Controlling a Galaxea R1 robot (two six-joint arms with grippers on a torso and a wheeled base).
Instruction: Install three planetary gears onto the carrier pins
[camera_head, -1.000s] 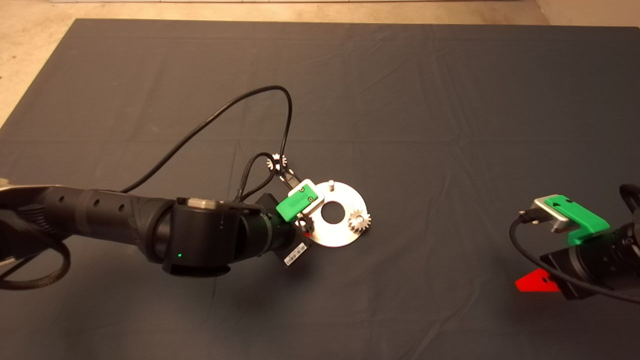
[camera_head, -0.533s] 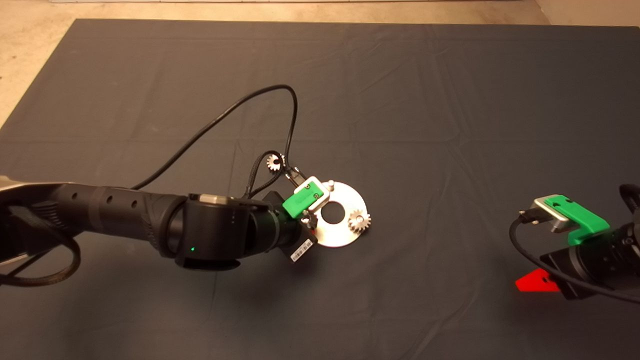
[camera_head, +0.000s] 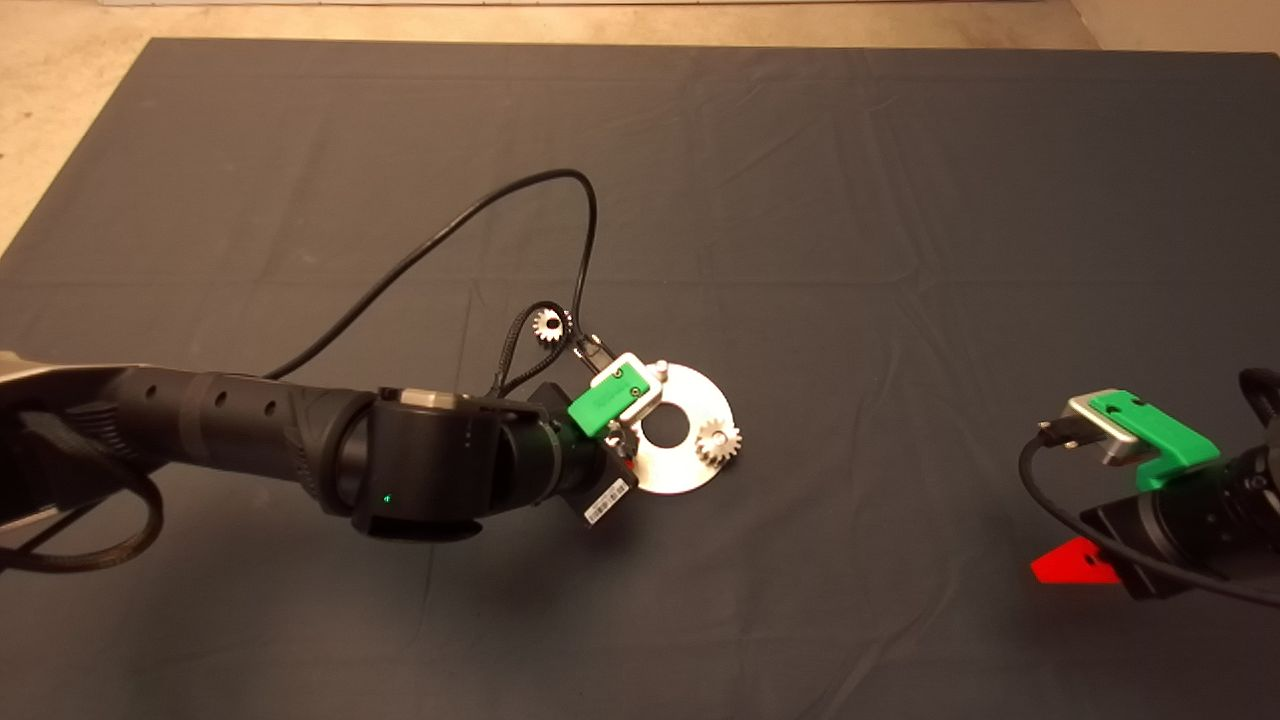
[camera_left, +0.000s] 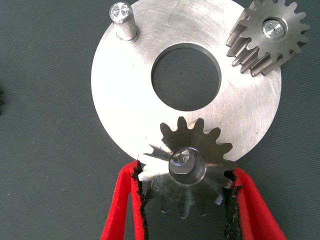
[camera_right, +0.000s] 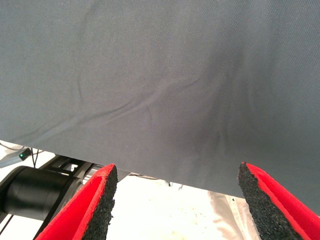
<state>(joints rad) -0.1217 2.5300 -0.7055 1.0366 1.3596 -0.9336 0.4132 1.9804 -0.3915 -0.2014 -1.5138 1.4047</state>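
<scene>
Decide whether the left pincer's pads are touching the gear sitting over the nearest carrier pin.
Touching. The left wrist view shows both pads of the left pincer pressed against the teeth of the gear, whose centre hole sits over a carrier pin.

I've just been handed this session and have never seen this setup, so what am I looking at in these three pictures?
A two-armed robot works over a dark mat. The head view looks down from above; each wrist view is from a camera on that arm.

The left gripper is shut on a planetary gear, holding it over one carrier pin on the round plate; the pin's tip shows in the gear's hole. Whether it is fully seated I cannot tell.

A second gear already sits on its pin. The third pin is bare. The third gear lies on the mat beside the plate.

The right gripper is parked at the mat's right edge, open and empty.
</scene>
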